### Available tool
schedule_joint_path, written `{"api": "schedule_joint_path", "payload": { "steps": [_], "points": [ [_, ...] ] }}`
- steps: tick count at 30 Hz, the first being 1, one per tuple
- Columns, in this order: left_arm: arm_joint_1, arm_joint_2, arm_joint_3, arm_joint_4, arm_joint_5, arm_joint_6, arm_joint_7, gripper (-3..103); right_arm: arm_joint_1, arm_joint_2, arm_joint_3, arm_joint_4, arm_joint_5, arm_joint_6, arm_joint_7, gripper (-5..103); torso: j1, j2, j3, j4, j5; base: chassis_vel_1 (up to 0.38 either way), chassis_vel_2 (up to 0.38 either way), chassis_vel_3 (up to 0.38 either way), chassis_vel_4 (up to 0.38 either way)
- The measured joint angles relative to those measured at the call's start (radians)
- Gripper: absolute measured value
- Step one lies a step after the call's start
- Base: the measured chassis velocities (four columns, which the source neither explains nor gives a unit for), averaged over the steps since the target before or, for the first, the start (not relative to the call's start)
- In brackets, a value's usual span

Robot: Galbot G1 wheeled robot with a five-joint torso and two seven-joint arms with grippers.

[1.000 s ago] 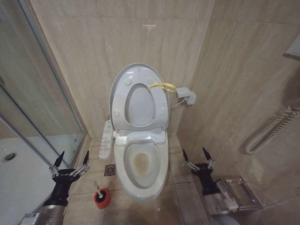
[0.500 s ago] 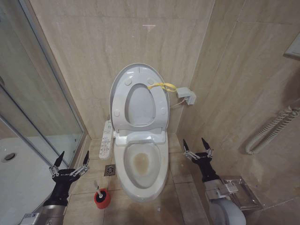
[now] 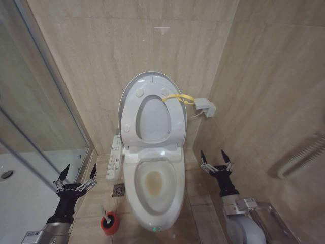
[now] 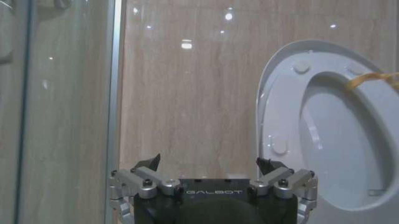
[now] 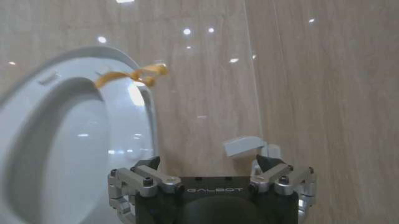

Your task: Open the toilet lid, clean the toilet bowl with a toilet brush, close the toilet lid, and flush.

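Both grippers are black with thin pointed fingers. Silver screwed brackets sit behind the left gripper (image 4: 209, 164), above white "GALBOT" lettering. The right gripper (image 5: 208, 162) matches.

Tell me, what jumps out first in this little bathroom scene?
The toilet lid stands upright against the tiled wall, a yellow loop at its edge, above the stained toilet bowl. The left gripper and right gripper hover open on either side, and the toilet brush sits in its red holder on the floor.

We see the toilet lid (image 3: 151, 109) as glossy, smooth white plastic, the toilet bowl (image 3: 154, 189) below it as shiny white ceramic. Behind the lid, the wall tiles (image 3: 101, 61) look like polished beige stone. Left of the bowl stands a smooth glass panel (image 3: 35, 117).
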Motion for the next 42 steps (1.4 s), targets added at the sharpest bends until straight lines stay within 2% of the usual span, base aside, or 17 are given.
{"api": "schedule_joint_path", "payload": {
  "steps": [3,5,11,14,18,24,32,42],
  "points": [
    [0.000,0.000,0.000,0.000,0.000,0.000,0.000,100,0.019,-0.003,0.001,-0.013,-0.005,0.013,0.027,100,0.000,0.000,0.000,-0.0003,0.0000,-0.121,0.119,0.108,-0.119],
    [0.000,0.000,0.000,0.000,0.000,0.000,0.000,100,0.039,-0.005,0.000,-0.023,-0.012,0.017,0.045,100,0.000,0.000,0.000,0.0003,0.0001,-0.044,0.025,0.014,-0.035],
    [0.000,0.000,0.000,0.000,0.000,0.000,0.000,100,0.105,-0.018,-0.017,-0.044,-0.050,-0.022,0.098,100,-0.001,0.000,0.000,0.0000,0.0002,0.013,-0.022,-0.021,0.011],
    [0.000,0.000,0.000,0.000,0.000,0.000,0.000,100,0.158,-0.030,-0.033,-0.078,-0.067,-0.044,0.125,100,-0.001,0.000,-0.001,-0.0003,0.0001,0.040,-0.052,-0.067,0.042],
    [0.000,0.000,0.000,0.000,0.000,0.000,0.000,100,0.314,-0.068,-0.076,-0.197,-0.069,-0.067,0.188,100,-0.001,0.000,0.000,0.0002,0.0002,0.000,0.000,0.000,0.000],
    [0.000,0.000,0.000,0.000,0.000,0.000,0.000,100,0.464,-0.096,-0.114,-0.322,-0.016,-0.093,0.212,100,-0.001,0.000,0.000,0.0000,0.0002,0.000,0.000,0.000,0.000],
    [0.000,0.000,0.000,0.000,0.000,0.000,0.000,100,0.682,-0.123,-0.145,-0.481,0.002,-0.099,0.218,100,-0.001,0.000,0.000,-0.0002,0.0000,0.000,0.000,0.000,0.000],
    [0.000,0.000,0.000,0.000,0.000,0.000,0.000,100,0.819,-0.122,-0.201,-0.572,0.001,-0.106,0.224,100,-0.001,0.000,0.000,-0.0001,0.0000,0.000,0.000,0.000,0.000]
  ]
}}
